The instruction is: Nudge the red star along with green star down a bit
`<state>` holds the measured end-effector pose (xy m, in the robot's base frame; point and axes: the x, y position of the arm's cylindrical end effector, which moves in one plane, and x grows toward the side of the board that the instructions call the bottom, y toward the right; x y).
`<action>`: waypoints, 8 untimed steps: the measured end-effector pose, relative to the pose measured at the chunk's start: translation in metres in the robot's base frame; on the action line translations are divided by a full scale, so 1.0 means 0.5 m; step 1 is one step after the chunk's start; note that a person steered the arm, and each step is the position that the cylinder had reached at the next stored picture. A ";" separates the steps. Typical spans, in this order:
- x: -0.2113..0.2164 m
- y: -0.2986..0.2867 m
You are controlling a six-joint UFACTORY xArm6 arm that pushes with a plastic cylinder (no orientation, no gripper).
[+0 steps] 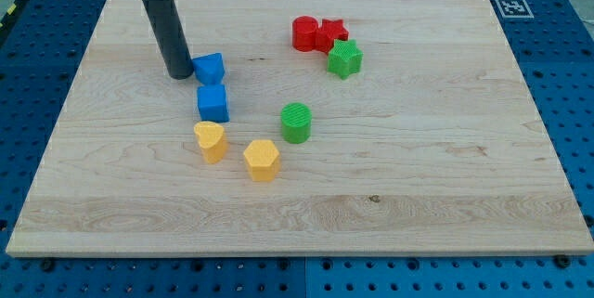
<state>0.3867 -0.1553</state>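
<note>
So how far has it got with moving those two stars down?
Nothing looks done yet: the red star and green star sit together near the view's top, beside a red cylinder. In hand: my tip is well off to the view's left, right beside a blue block, not by the stars. Left: reach the stars and push both down.

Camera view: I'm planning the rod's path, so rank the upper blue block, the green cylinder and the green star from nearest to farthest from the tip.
1. Upper blue block: just right of my tip.
2. Green cylinder: mid-board, lower right of it.
3. Green star: far right, below the red star.
</note>
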 end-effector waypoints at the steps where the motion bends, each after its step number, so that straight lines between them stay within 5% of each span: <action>1: 0.000 0.016; 3: -0.003 -0.001; 6: -0.122 -0.085; 8: -0.295 0.088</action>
<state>0.2391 -0.1114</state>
